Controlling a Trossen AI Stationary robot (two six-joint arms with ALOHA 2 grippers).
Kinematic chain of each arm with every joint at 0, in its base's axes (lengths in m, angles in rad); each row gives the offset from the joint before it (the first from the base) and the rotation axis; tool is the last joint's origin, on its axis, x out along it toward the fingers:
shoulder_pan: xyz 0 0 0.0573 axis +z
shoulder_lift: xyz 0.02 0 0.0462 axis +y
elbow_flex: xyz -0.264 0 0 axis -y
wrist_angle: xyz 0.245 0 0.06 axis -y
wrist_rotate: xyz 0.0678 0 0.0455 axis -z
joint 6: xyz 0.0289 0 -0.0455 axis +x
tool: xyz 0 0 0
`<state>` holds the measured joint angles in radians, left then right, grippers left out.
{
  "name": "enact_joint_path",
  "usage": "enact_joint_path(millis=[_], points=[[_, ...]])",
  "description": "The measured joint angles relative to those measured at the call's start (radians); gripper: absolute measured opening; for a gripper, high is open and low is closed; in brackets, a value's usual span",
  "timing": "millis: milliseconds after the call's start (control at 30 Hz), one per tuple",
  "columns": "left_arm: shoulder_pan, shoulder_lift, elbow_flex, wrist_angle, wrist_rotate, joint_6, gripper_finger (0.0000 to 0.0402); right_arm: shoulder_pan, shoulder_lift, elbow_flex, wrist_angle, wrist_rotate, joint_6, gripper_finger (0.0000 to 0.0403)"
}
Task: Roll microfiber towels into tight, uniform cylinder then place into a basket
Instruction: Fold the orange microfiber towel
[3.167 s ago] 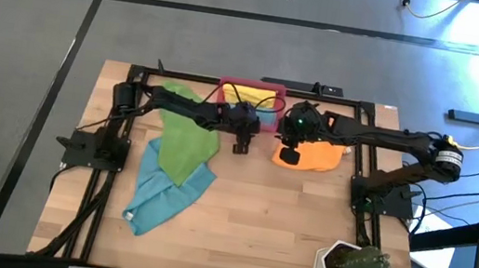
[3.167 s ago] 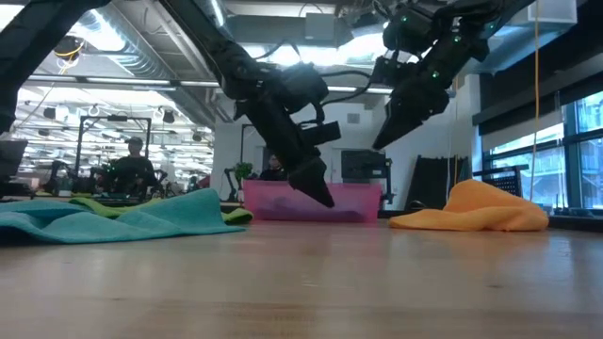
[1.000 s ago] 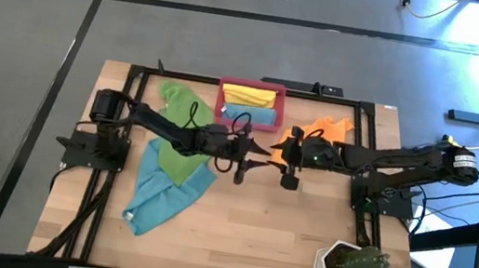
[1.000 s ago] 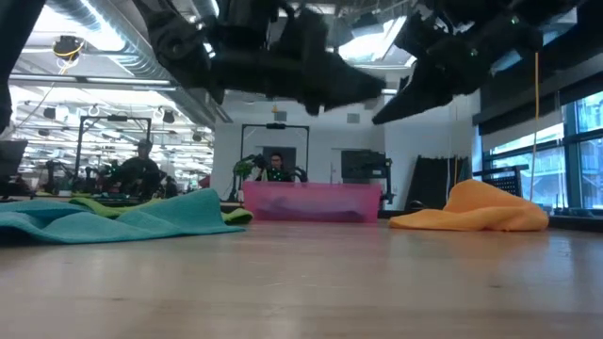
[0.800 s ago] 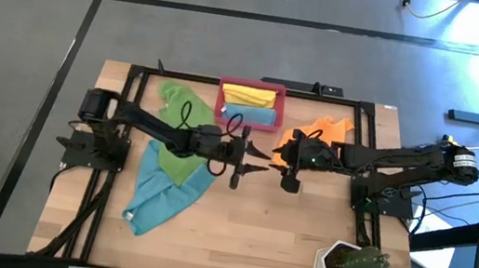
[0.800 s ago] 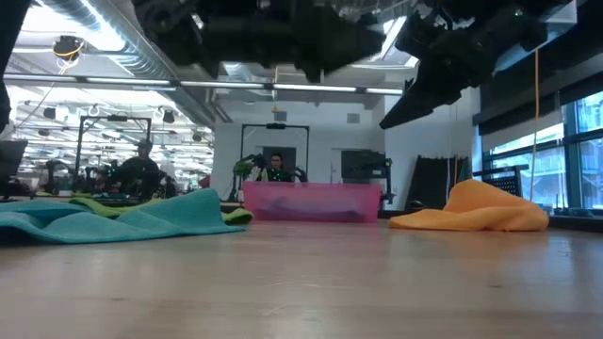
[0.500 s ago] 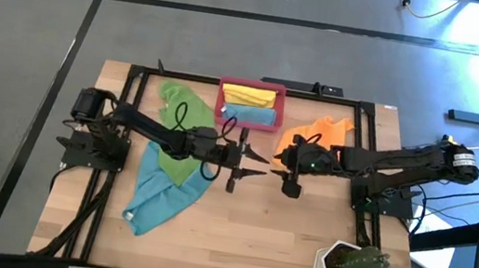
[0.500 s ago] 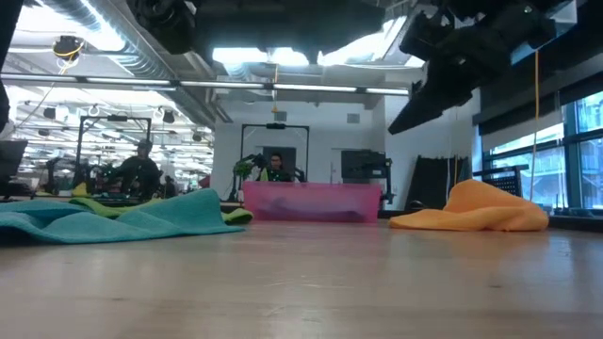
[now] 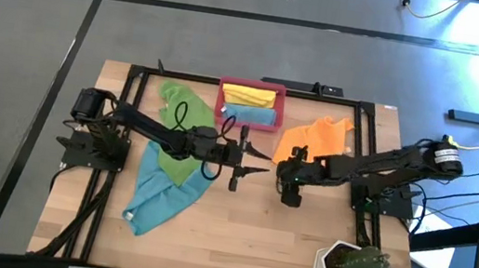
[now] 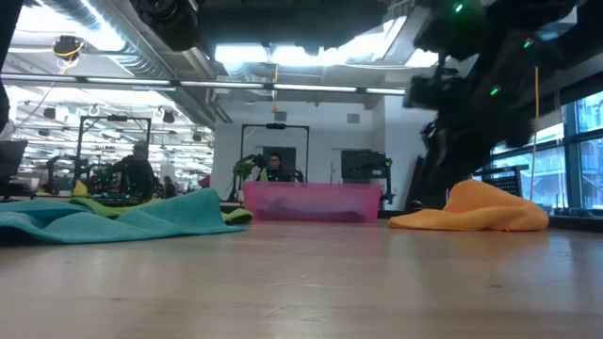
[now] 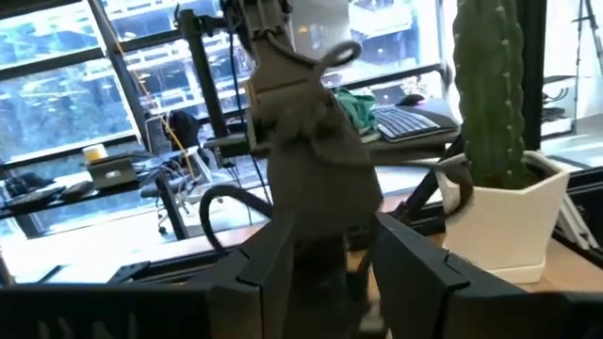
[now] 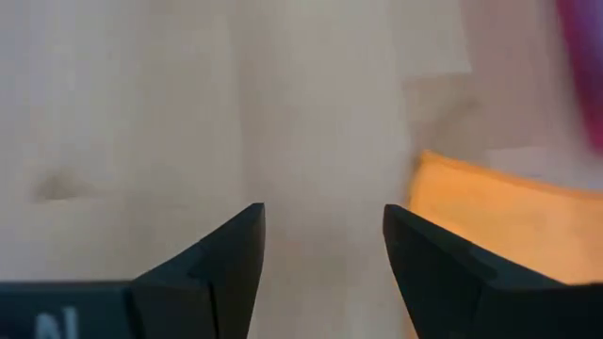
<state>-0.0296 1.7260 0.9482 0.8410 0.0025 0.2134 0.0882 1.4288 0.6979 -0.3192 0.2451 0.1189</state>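
Just right of the right gripper (image 9: 289, 196), jaws apart and empty: orange towel (image 9: 312, 137); left gripper (image 9: 237, 164) likewise empty, farther off.

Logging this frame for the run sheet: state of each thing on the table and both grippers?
basket: holds two rolled towels
yellow towel: rolled, in basket
blue towel: rolled, in basket
green towel: unrolled, lying on teal towel
teal towel: spread flat
orange towel: crumpled, loose
left gripper: open, empty
right gripper: open, empty
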Motion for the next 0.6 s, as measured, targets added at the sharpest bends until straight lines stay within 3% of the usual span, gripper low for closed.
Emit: enact_joint_path(millis=[133, 400, 600], points=[[-0.005, 0.000, 0.000, -0.010, -0.001, -0.001, 0.0131, -0.068, 0.065, 0.000, 0.076, 0.090, 0.007, 0.0218], [-0.029, 0.001, 0.000, -0.060, -0.003, -0.001, 0.0131, -0.168, 0.191, 0.000, 0.225, -0.029, 0.022, 0.0218], [-0.043, 0.001, 0.000, -0.063, 0.000, 0.005, 0.0131, -0.189, 0.261, 0.005, 0.236, -0.039, 0.011, 0.0218]])
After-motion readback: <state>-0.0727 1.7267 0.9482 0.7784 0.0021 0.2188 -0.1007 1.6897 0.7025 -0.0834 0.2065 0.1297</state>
